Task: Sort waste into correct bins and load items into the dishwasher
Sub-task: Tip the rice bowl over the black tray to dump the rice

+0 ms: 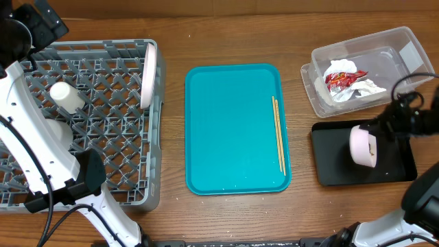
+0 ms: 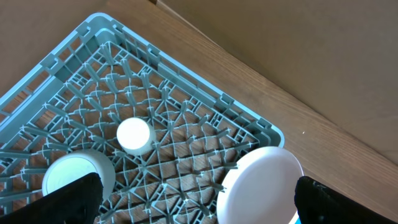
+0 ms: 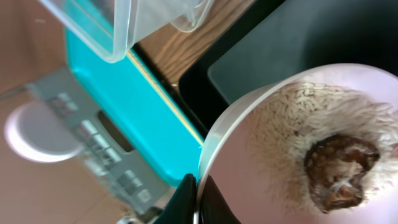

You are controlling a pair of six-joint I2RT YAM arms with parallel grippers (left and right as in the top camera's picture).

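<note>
The right gripper (image 3: 198, 200) is pinched tight on the rim of a light pink bowl (image 3: 267, 137), which is tipped sideways over the black tray (image 1: 336, 168) with rice (image 3: 292, 112) and a brown lump (image 3: 339, 171) inside. Beyond, the clear tub (image 1: 405, 51) holds a red wrapper (image 1: 341, 79) whose print looks too small to read. Farther off, the left gripper (image 2: 196, 199) gapes wide and empty above the grey rack (image 2: 186, 112).

- The bench (image 1: 171, 27) is brown wood with long grain lines.
- Past its edge is a plain tan surface (image 2: 280, 37).
- The light is soft.
</note>
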